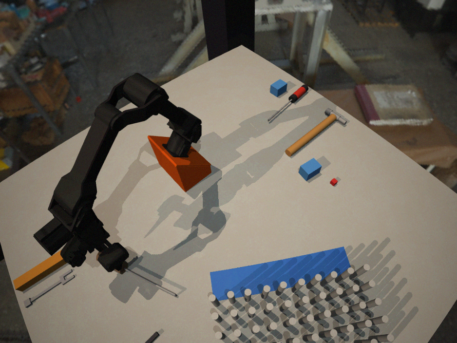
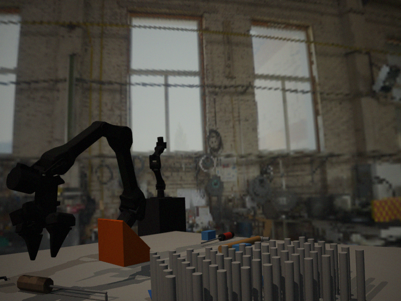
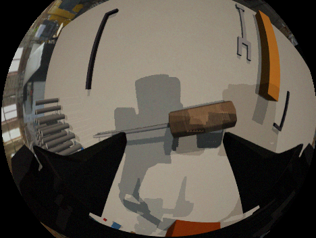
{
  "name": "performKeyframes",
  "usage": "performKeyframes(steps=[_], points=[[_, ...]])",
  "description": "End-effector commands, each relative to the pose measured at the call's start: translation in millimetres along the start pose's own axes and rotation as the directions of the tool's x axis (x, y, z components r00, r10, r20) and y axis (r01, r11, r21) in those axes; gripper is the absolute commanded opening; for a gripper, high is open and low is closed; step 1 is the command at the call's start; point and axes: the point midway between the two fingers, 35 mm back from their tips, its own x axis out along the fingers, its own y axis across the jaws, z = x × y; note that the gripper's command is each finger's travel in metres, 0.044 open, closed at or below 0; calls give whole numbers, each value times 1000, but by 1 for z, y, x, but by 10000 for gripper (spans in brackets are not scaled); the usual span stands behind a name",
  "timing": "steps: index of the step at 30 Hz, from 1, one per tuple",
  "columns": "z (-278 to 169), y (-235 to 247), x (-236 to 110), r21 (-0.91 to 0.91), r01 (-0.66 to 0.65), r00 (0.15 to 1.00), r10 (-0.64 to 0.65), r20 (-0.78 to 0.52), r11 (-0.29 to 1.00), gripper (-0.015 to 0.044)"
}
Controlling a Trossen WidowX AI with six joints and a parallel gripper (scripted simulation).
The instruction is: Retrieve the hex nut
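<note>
My gripper (image 2: 42, 258) (image 3: 176, 138) is open and empty, above the table. Below it lies the wooden-handled hook tool, its brown handle (image 2: 34, 284) (image 3: 202, 118) under the fingers and its thin rod (image 1: 151, 282) (image 2: 77, 288) pointing toward the spacers, with a small bent tip. In the top view the gripper mostly hides the handle. The grey metal spacers (image 1: 282, 286) (image 2: 267, 284) (image 3: 54, 128) that show stand upright in rows. The blue taped strip (image 1: 221, 276) lies in front of them, with no nut visible on it. The nut does not show in any view.
An orange wedge (image 1: 195, 171) (image 2: 110, 243) sits by the arm's base. An orange bar (image 1: 40, 271) (image 3: 270, 57), a forked tool (image 1: 46, 291) and two dark bent keys (image 3: 96, 47) (image 3: 285, 111) lie around. A hammer (image 1: 314, 134), screwdriver (image 1: 298, 93), blue blocks (image 1: 310, 169) and red cube (image 1: 333, 181) lie farther off.
</note>
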Motion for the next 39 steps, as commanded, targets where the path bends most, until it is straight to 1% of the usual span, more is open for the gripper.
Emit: performKeyframes(steps=[1, 5, 6, 7, 24, 30, 39], points=[[6, -25, -4, 819, -59, 994, 110, -6, 570, 440], [6, -32, -5, 943, -40, 991, 135, -5, 330, 440], [6, -33, -5, 959, -35, 990, 138, -5, 280, 440], [6, -34, -5, 965, -32, 990, 140, -4, 259, 440], [6, -34, -5, 966, -32, 990, 140, -4, 257, 440], [6, -34, -5, 966, -32, 990, 140, -4, 257, 282], [6, -34, -5, 966, -32, 990, 140, -4, 257, 280]])
